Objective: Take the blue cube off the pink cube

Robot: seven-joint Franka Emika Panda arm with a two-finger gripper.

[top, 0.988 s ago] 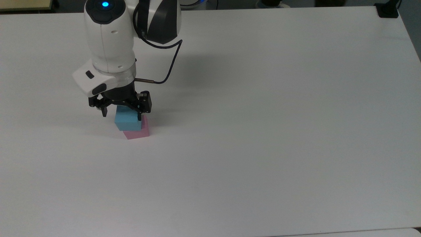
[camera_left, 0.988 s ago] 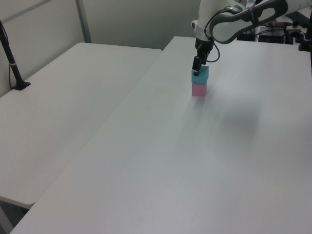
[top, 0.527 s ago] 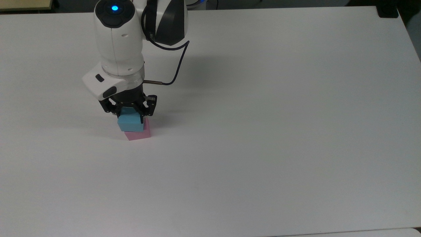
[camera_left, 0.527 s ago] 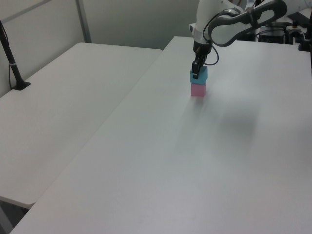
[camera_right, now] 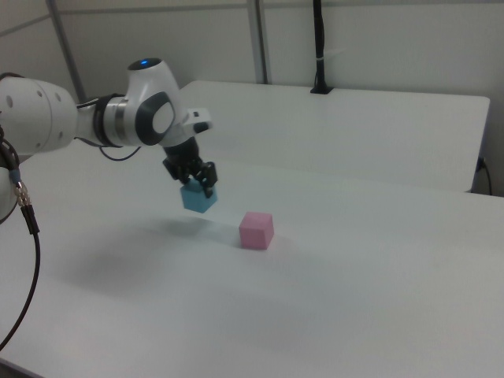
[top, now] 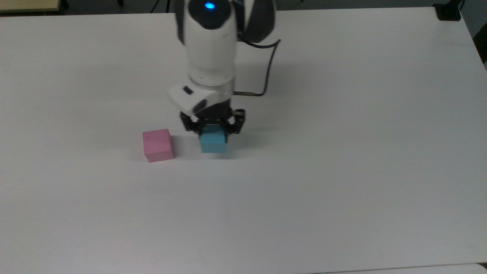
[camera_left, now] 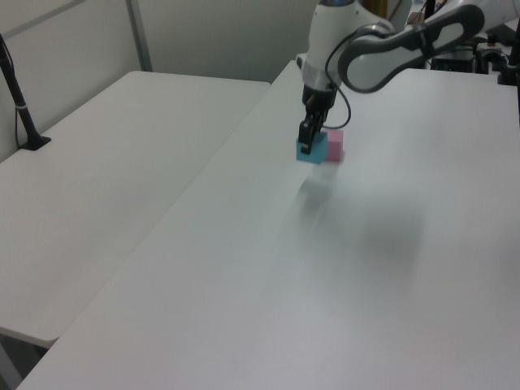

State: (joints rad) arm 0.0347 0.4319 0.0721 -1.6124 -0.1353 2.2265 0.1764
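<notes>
surface (top: 342,171): broad, white, bare on all sides of the cubes; every edge well away, plenty of room to set down in any direction.
arm (top: 209,45): hangs over the surface's far half in the top view, wrist pointing down.
pink cube (top: 158,145): alone on the surface, top bare, on the top view's left of the blue one, apart from it.
blue cube (top: 213,142): clamped between the fingers, off the pink cube, looks lifted clear of the surface in the right view (camera_right: 198,197).
fingers (top: 230,128): narrow, pinching the blue cube's upper sides.
gripper (top: 213,128): straight above the cube.
risk 1: release from height, cube bounces or rolls back into the pink.
risk 2: grip is high on the cube, a slip mid-move could drop it.
risk 3: lowering too near the pink cube nudges it.
</notes>
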